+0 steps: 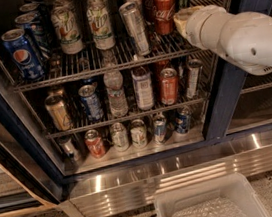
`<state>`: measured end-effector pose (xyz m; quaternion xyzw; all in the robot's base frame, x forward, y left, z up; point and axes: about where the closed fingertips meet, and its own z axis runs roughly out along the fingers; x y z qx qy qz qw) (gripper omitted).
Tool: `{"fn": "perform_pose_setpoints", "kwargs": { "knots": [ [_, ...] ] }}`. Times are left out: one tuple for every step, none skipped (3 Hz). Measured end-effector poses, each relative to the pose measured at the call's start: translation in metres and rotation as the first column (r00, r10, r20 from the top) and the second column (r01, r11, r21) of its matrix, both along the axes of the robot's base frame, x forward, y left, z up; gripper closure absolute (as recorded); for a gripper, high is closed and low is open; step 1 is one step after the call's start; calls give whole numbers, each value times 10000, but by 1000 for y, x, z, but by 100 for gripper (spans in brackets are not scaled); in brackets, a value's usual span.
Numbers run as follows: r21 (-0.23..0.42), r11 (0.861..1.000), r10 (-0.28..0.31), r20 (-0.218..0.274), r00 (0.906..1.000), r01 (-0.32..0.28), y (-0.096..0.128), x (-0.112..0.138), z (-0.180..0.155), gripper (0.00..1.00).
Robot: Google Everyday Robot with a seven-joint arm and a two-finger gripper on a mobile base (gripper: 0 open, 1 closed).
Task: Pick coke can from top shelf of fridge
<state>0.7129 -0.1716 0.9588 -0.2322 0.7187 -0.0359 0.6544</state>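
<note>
The coke can (164,10), red with white script, stands upright at the right end of the top shelf (85,67) of the fridge (223,93). Another red can stands right behind it. My white arm reaches in from the right. Its gripper (180,19) sits at the arm's end, just right of the coke can at can height. The arm's thick wrist hides the gripper's tip, and I cannot tell if it touches the can.
A slim silver can (134,27) leans just left of the coke can. Green-white cans (100,24) and a Pepsi can (22,53) fill the shelf's left. Lower shelves hold cans and a water bottle (116,93). A white bin (210,203) sits on the floor below.
</note>
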Motion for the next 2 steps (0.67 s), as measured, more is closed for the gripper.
{"fn": "perform_pose_setpoints", "kwargs": {
  "knots": [
    [234, 9997, 66, -29, 10000, -65, 3, 0, -2, 100],
    [632, 9977, 246, -27, 9997, -244, 9, 2, -1, 100]
  ]
}}
